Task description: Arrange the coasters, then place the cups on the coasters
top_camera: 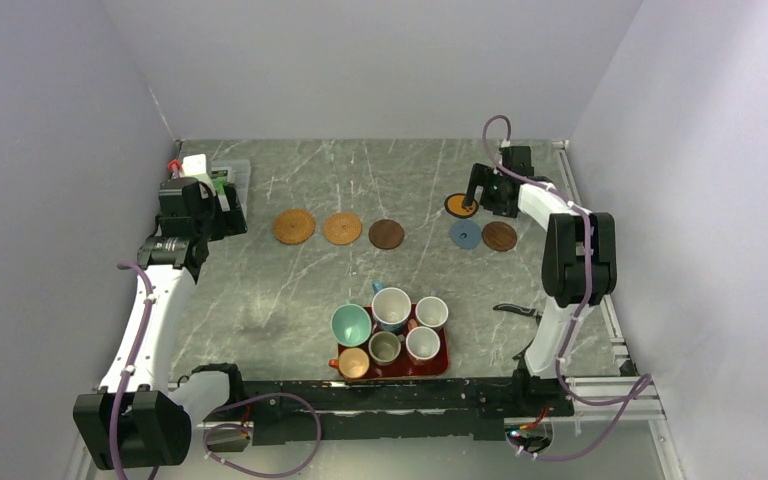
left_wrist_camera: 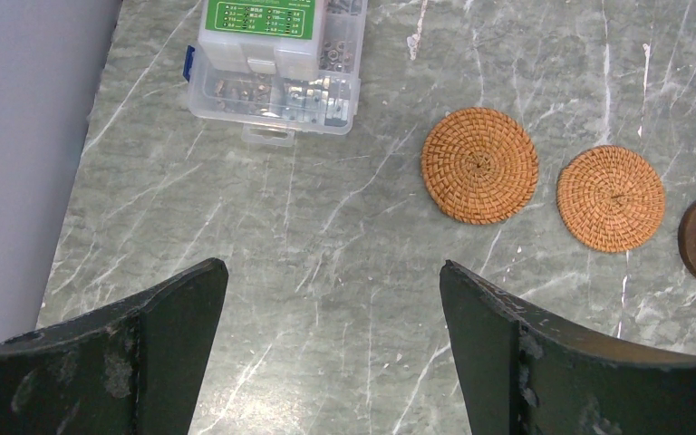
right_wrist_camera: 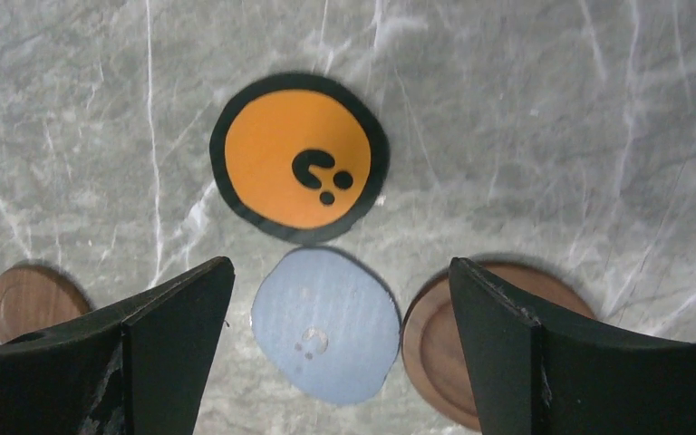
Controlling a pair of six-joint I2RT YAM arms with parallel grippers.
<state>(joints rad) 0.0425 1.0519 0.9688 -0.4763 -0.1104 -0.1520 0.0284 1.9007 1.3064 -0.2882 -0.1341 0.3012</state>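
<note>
Six coasters lie across the table's middle: two woven tan ones [top_camera: 293, 226] [top_camera: 342, 228], a dark brown one [top_camera: 386, 234], a black-rimmed orange one [top_camera: 461, 205], a blue-grey one [top_camera: 465, 234] and another dark brown one [top_camera: 500, 236]. The cups stand together on a red tray [top_camera: 444, 366]: a larger white one [top_camera: 391, 307], teal [top_camera: 351, 324], two white, orange and grey-olive. My right gripper [right_wrist_camera: 340, 267] hangs open at the right edge of the orange coaster [right_wrist_camera: 299, 156]. My left gripper [left_wrist_camera: 333, 272] is open over bare table, left of the woven coasters [left_wrist_camera: 479, 165].
A clear plastic parts box [left_wrist_camera: 276, 63] with a green label sits at the back left by the wall. Grey walls close in the table on three sides. A small black object [top_camera: 516, 311] lies by the right arm's base.
</note>
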